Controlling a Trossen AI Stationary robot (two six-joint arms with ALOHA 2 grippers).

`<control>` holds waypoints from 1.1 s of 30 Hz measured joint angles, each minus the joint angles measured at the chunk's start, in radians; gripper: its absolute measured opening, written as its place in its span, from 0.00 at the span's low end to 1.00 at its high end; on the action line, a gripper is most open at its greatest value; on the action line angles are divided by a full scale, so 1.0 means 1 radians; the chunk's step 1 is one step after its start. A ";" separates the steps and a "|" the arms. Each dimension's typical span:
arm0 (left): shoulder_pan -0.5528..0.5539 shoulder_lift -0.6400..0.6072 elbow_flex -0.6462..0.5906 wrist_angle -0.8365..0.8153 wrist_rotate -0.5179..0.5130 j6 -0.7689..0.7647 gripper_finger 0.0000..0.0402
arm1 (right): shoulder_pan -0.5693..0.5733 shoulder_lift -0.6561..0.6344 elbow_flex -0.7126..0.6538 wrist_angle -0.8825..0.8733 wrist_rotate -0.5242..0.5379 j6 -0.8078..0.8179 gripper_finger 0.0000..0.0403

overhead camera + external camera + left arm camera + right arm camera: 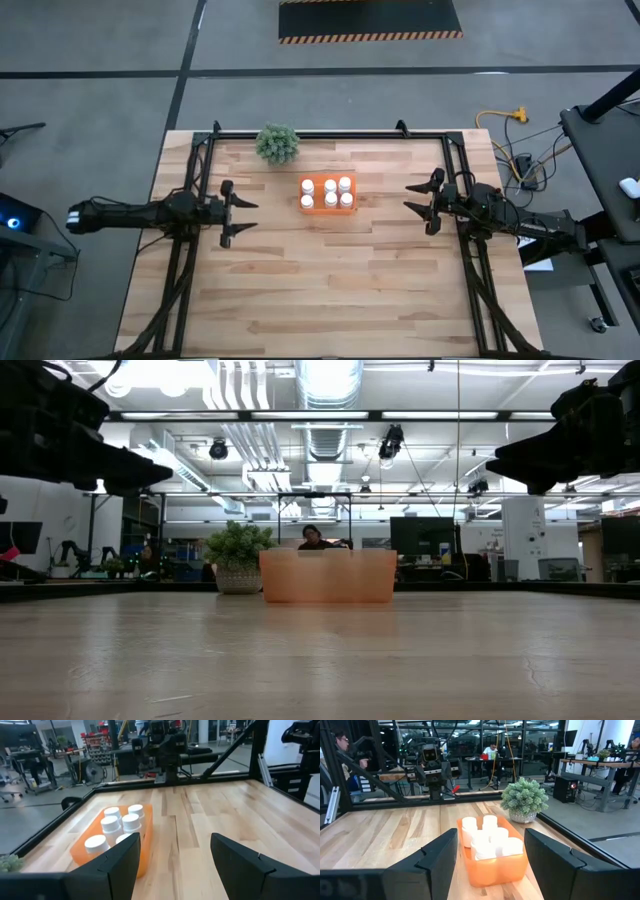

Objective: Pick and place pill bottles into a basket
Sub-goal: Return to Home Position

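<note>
Orange basket [327, 211], near the plant [277, 143], holds all six white pill bottles [330, 186], upright in two rows of three. My left gripper [250, 215] and right gripper [411, 198] hover either side, well apart from it, fingers part open and empty. I judge the sorting done, with only parking the arms left.

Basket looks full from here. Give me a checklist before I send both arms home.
1. All six bottles inside the basket: ok.
2. No stray bottle on the table: ok.
3. The left claw open, empty, left of the basket: ok.
4. The right claw open, empty, right of the basket: ok.
5. Both apart from the basket and the plant: ok.
</note>
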 joint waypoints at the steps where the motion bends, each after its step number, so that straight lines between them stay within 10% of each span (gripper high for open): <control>1: 0.000 0.006 0.000 0.001 0.000 0.000 0.56 | 0.000 0.000 0.000 0.000 0.000 0.000 0.54; 33: 0.000 0.065 0.000 0.010 0.005 0.000 0.56 | 0.000 0.000 0.000 0.000 0.000 0.000 0.54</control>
